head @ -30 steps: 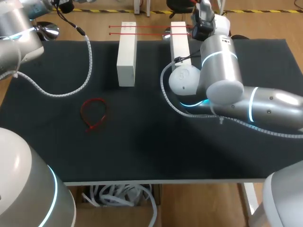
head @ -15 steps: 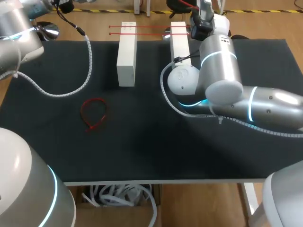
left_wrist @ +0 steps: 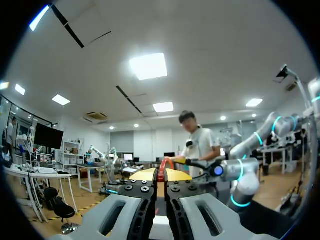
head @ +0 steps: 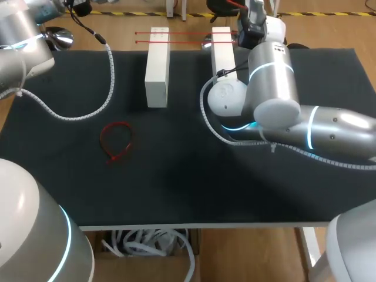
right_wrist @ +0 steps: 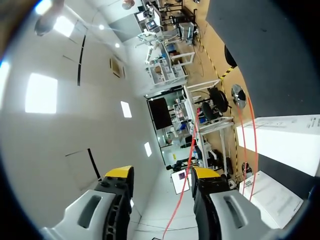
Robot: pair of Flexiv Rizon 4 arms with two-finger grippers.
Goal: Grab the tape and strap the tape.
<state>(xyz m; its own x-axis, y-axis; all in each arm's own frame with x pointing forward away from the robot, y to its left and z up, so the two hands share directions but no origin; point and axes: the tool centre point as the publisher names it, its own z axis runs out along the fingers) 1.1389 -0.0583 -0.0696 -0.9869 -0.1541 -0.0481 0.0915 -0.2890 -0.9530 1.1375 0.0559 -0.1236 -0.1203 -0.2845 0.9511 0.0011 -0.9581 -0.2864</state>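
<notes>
**Red tape at the far edge: right arm shifted, grab under way, strapping not begun**

1. Table [head: 176, 188], black-covered. No change is noted in it over the last second.
2. Red loop [head: 116, 143], a tape already closed on itself. It lies flat on the near-left part of the cloth. It has not been shifted and is well apart from both grippers.
3. Left block [head: 157, 70] and right block [head: 222, 47], white, set side by side farther back. Neither has been moved.
4. Straight red tapes [head: 188, 33], two, laid across the far ends of both blocks and bridging the gap between them. Their place has been kept.
5. Right gripper [right_wrist: 162, 174], at the far edge just beyond the right block. It has been carried slightly higher than a second ago. A red strand [head: 233, 4] is now seen beside it where none was shown then. In the right wrist view the fingers are held wide apart. The strand runs between them, close against one finger, and is not pinched from both sides.
6. Left gripper [left_wrist: 160, 175], off the far-left corner and out of the head view. Its fingers are brought together on a short red piece [left_wrist: 163, 166] that arches up between the yellow tips.

Assessment: the grab is judged incomplete on the right side. The strand must still be clamped before any strapping can be attempted.
</notes>
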